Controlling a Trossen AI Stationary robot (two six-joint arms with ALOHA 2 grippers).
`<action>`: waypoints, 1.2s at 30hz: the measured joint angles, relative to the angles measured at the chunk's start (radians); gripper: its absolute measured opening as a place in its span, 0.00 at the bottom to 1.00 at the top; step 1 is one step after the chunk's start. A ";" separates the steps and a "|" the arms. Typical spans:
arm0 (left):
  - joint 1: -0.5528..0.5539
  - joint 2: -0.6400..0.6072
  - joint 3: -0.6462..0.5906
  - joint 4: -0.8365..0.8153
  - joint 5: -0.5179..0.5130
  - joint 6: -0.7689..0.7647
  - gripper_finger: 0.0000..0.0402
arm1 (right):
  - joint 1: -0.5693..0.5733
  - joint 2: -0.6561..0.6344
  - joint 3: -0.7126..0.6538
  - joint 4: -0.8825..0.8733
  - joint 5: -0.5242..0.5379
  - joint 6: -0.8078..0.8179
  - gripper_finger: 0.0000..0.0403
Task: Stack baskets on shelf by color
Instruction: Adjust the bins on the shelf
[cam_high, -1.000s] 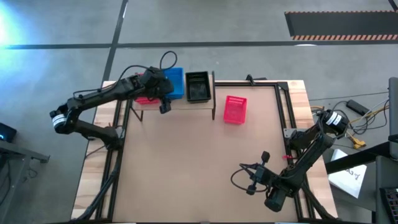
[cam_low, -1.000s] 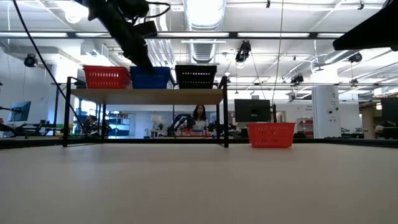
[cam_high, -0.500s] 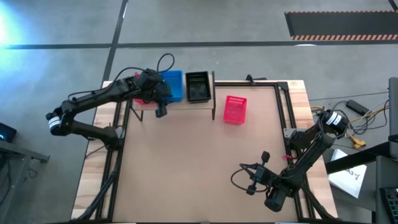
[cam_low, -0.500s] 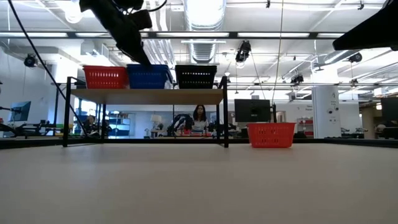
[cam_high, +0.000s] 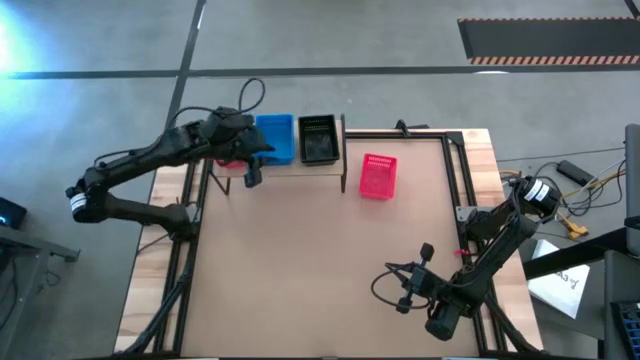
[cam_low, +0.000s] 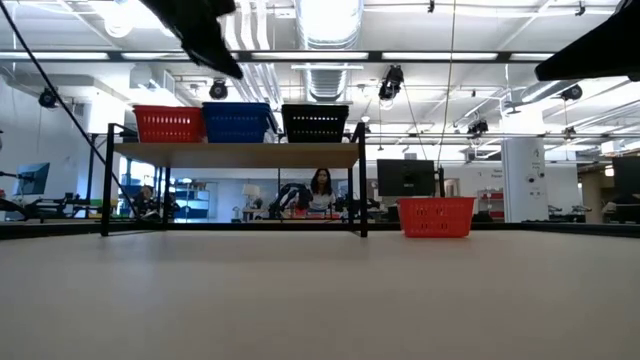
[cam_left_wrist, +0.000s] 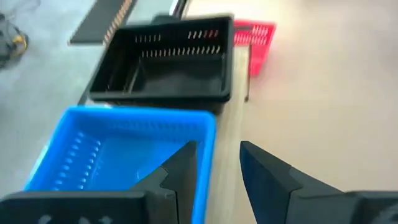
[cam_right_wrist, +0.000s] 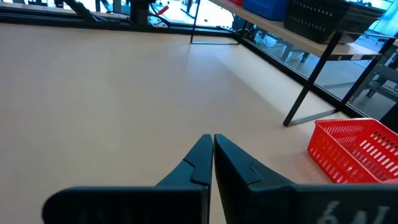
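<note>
On the shelf (cam_low: 235, 154) stand a red basket (cam_low: 170, 123), a blue basket (cam_low: 237, 122) and a black basket (cam_low: 316, 121), side by side on the plank. Another red basket (cam_high: 378, 176) rests on the tabletop to the shelf's right. My left gripper (cam_left_wrist: 217, 169) is open and hangs above the blue basket's (cam_left_wrist: 118, 149) near right corner, with nothing between its fingers. In the high view its arm partly hides the shelf's red basket (cam_high: 230, 161). My right gripper (cam_right_wrist: 212, 152) is shut and waits over the table's near right part.
The shelf's black end posts (cam_low: 362, 180) and legs stand on the table's far left part. A black frame rail (cam_high: 455, 170) runs along the table's right edge. Bare tabletop (cam_high: 300, 270) lies between the two arms. A person (cam_low: 321, 190) sits in the room beyond the table.
My left gripper has risen from just over the blue basket and drawn back toward the table's left edge. The blue basket has shifted slightly nearer and to the left on the shelf; the others stay where they were.
</note>
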 joint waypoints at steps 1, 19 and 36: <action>-0.008 -0.016 0.006 -0.008 -0.001 -0.007 0.26 | 0.000 0.000 0.000 0.000 0.000 0.000 0.02; 0.016 -0.124 -0.057 -0.290 -0.475 -0.314 0.26 | -0.002 0.000 0.000 0.000 0.051 0.001 0.02; 0.022 -0.038 -0.034 -0.374 -0.437 -0.250 0.26 | -0.002 0.000 0.000 0.000 0.052 0.000 0.02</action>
